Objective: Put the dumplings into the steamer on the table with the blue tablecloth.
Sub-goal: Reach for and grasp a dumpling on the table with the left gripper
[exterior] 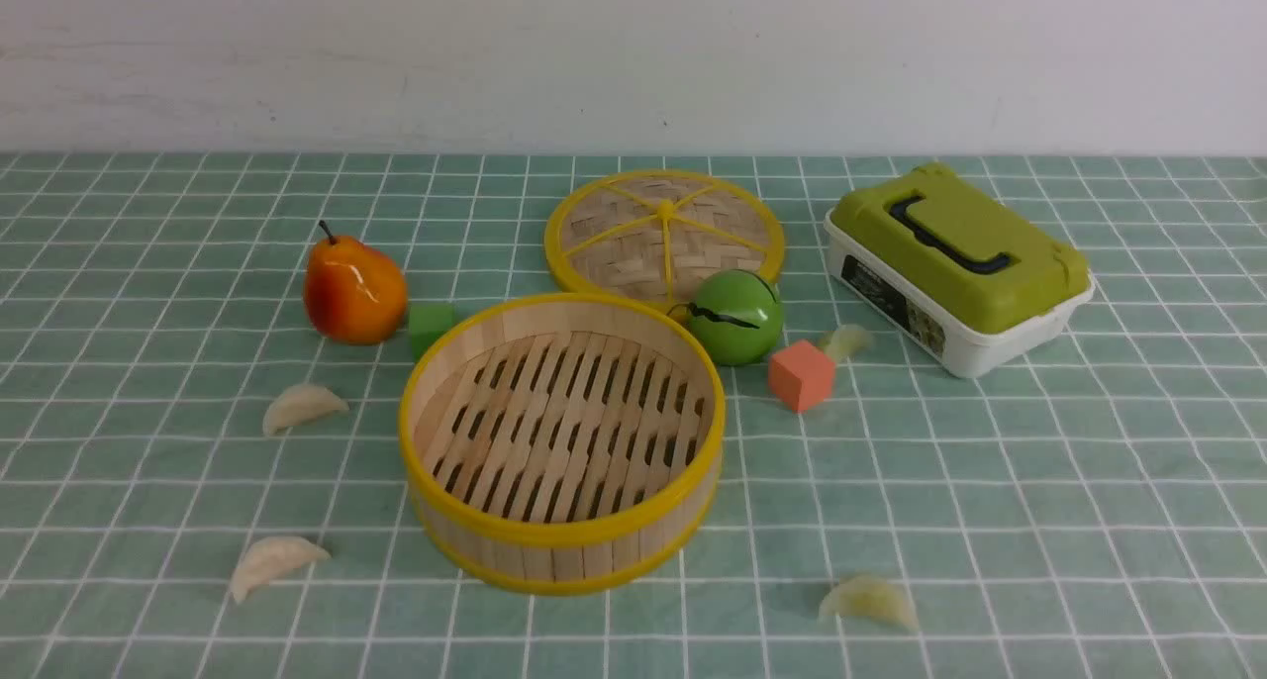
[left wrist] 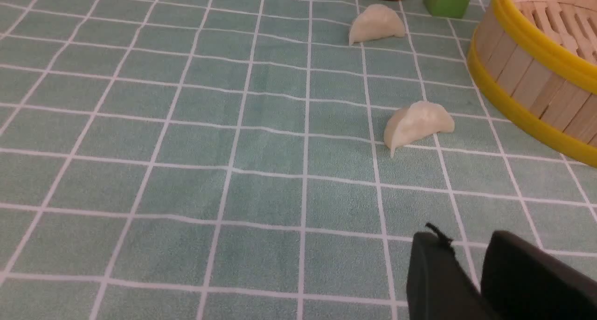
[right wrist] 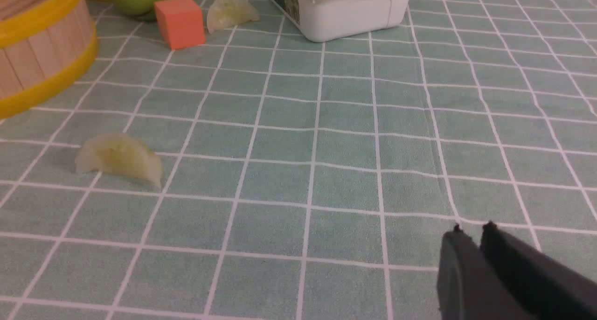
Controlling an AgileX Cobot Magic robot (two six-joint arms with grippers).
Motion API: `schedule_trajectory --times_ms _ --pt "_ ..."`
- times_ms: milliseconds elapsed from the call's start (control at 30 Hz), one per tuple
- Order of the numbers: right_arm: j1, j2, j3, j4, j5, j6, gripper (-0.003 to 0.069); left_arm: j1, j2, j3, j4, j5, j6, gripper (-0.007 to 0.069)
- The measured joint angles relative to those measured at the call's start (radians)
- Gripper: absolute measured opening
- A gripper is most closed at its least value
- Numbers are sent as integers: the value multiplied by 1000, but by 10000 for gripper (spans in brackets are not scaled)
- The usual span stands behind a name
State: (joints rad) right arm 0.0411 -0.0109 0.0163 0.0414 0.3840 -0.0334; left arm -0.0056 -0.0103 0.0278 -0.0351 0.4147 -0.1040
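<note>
The round bamboo steamer (exterior: 561,550) stands empty in the middle of the teal grid tablecloth (exterior: 990,481). Four pale dumplings lie on the cloth around it: two on the left (exterior: 302,405) (exterior: 274,562), one at the front right (exterior: 869,600), one behind the orange cube (exterior: 846,340). Neither gripper shows in the front view. In the left wrist view my left gripper (left wrist: 466,245) is part open and empty, short of a dumpling (left wrist: 418,122). In the right wrist view my right gripper (right wrist: 472,231) is shut and empty, well apart from a dumpling (right wrist: 119,157).
A pear (exterior: 353,288) and a green cube (exterior: 432,326) sit behind the steamer on the left. The woven lid (exterior: 663,232), a green ball (exterior: 734,316) and an orange cube (exterior: 801,374) are behind it. A green-lidded white box (exterior: 958,263) stands at the back right.
</note>
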Motion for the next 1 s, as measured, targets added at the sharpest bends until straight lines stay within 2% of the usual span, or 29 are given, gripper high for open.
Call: schedule_trajectory --times_ms 1000 --pt "0 0 0 0 0 0 98 0 0 0 0 0 0 167"
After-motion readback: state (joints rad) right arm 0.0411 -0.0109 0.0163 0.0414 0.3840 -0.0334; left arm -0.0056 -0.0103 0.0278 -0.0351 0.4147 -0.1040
